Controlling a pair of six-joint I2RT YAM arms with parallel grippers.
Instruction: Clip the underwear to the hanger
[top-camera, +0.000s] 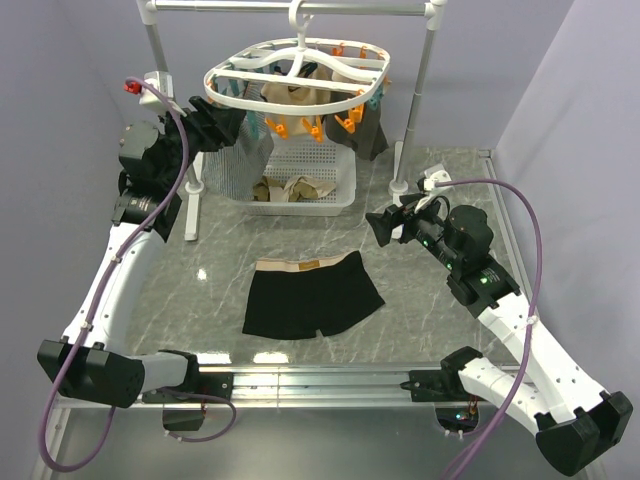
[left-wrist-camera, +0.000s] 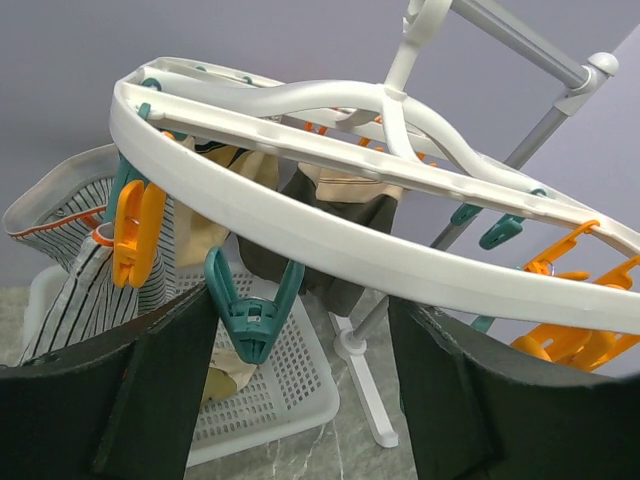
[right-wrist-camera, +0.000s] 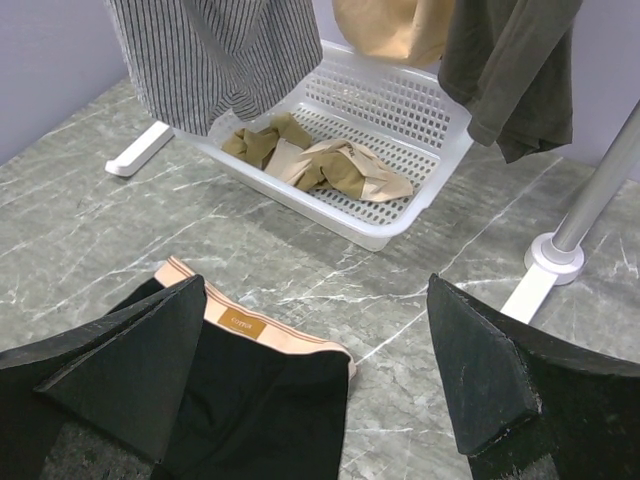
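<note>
Left claw (top-camera: 235, 127) gapes by hanger (top-camera: 226, 98) rim, right claw (top-camera: 381, 227) near underwear (top-camera: 311, 295) edge

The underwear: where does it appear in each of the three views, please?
Top external: the underwear lies flat in the centre.
Left wrist: not in it.
Right wrist: lower left, waistband on its far side.
Shared landmark: the white basket, seen in all three views.

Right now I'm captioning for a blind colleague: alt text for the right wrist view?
Black underwear with a tan waistband lies on the marble table, framed by the right gripper's open jaws. Behind it, a white basket holds beige garments.
</note>
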